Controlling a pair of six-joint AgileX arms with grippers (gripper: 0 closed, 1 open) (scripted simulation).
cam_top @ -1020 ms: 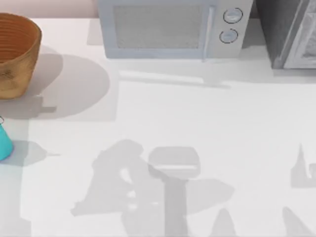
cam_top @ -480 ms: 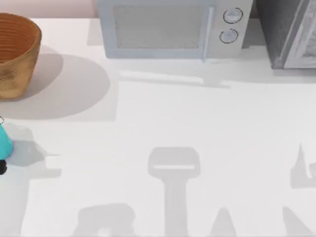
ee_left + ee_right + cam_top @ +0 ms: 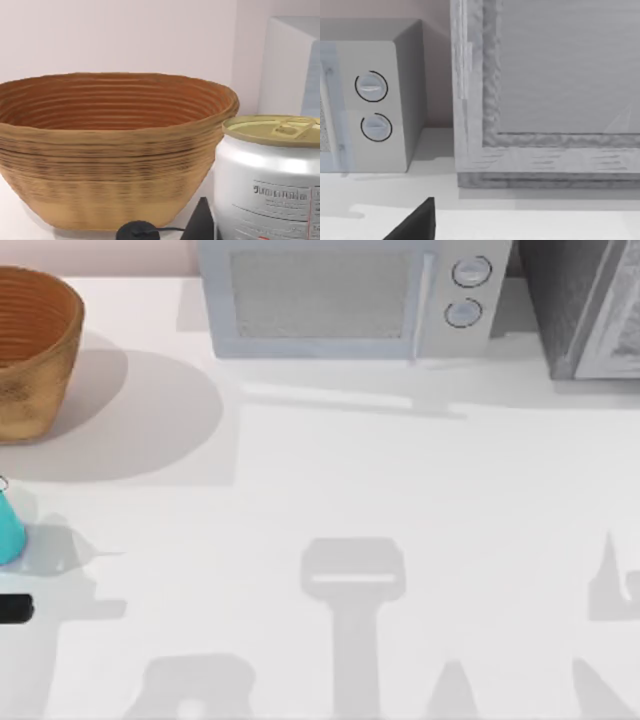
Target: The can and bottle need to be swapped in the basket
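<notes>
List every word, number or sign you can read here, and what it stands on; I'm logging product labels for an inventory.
Can, left wrist view: one line of dark print on the white label, too blurred to read; smaller lines beneath it and a red mark lower down, also unreadable.
Microwave, top view: two round dials, no legible markings.
Basket and bottle: no text.

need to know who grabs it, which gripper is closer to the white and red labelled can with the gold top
Left. The left wrist view has the white and red labelled can with the gold top right beside its finger, near the woven wicker basket. The right wrist view faces the grey microwave, far across the table.
</notes>
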